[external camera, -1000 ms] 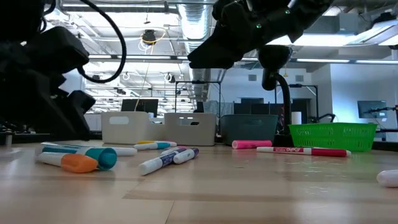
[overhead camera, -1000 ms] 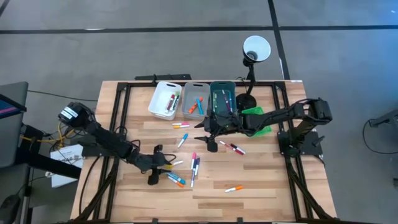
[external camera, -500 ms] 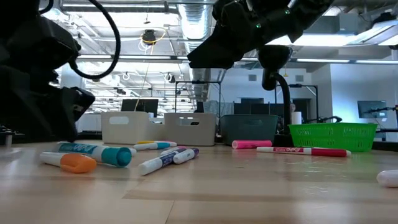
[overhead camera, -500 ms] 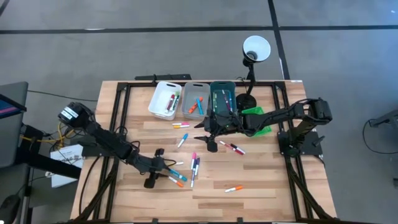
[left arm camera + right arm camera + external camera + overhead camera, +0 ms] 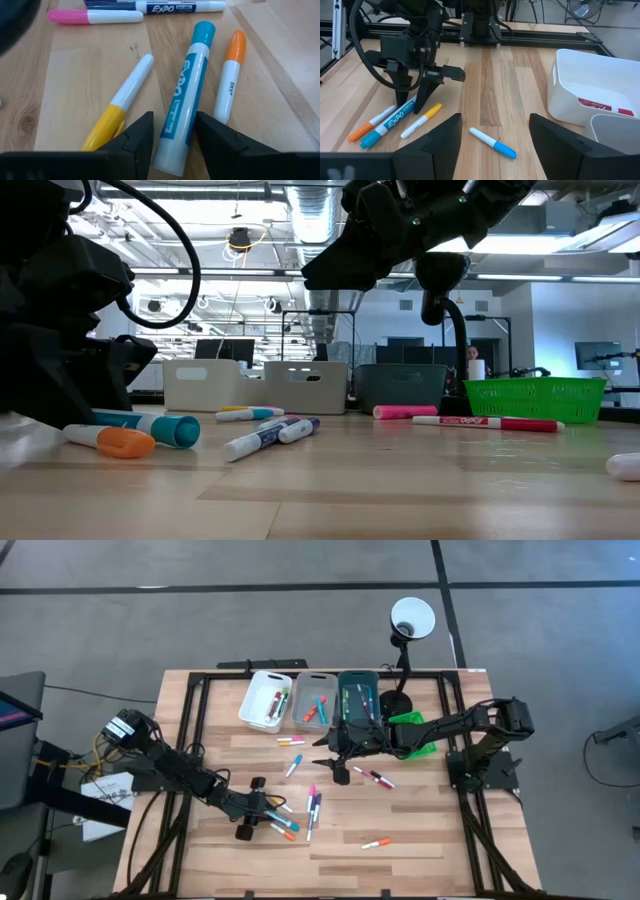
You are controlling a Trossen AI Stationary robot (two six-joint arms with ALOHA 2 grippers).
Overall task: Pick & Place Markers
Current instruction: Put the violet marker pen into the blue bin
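Several markers lie scattered on the wooden table (image 5: 420,820). My left gripper (image 5: 174,145) is low at the table's near left (image 5: 266,812), open. Its two fingers stand on either side of the white barrel end of a teal-capped marker (image 5: 185,100). That marker lies flat between a yellow-capped marker (image 5: 120,105) and an orange-capped one (image 5: 230,75). My right gripper (image 5: 335,768) hangs open above the table's middle, in front of the bins, with nothing between its fingers (image 5: 495,145). My left gripper's fingers (image 5: 137,142) come slanting down from the table's left and stand close along both sides of the teal-capped marker's white end (image 5: 172,150). Whether they touch it I cannot tell. The marker lies flat on the table.
A white bin (image 5: 265,700), a grey bin (image 5: 316,700) and a teal bin (image 5: 358,695), each with markers in it, stand in a row at the far edge; a green basket (image 5: 415,732) is to their right. A lamp (image 5: 410,618) stands behind. Loose markers (image 5: 312,808) (image 5: 375,778) (image 5: 376,842) lie mid-table.
My left gripper has sunk toward the table, rolled a little, and come over the teal-capped marker's end. My right arm has kept still.
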